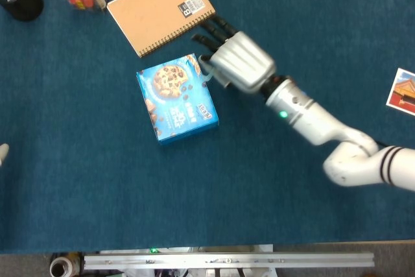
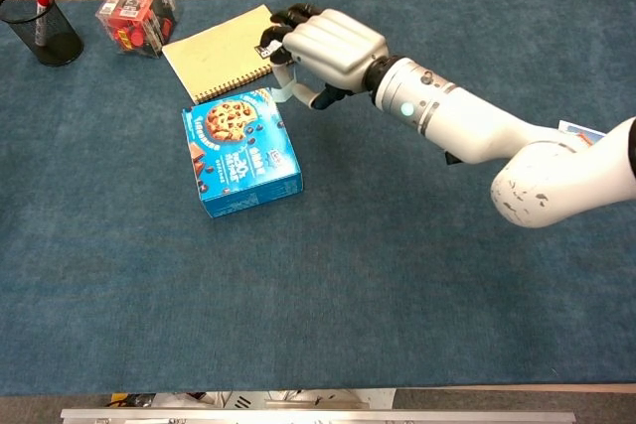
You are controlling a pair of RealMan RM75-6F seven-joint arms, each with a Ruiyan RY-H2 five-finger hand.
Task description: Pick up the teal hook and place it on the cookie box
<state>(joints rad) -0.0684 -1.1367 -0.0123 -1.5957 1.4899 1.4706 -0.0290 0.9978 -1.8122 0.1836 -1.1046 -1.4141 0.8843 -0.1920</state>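
Glossy cardboard cookie box (image 1: 176, 98), matt cloth table (image 1: 97, 186)

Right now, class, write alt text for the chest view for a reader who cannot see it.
The robot's right hand holds a small teal hook just above the far right corner of a blue cookie box on a dark blue table. Behind the box lie a spiral notebook, a clear box of red items and a black mesh pen cup.

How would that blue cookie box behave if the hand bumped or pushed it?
The cookie box lies flat on its broad face, so it would probably slide instead of tipping. The table's cloth looks fuzzy, so it may drag a little. It looks like thin cardboard, likely light, and might dent if the right hand, now holding the teal hook, pressed hard.
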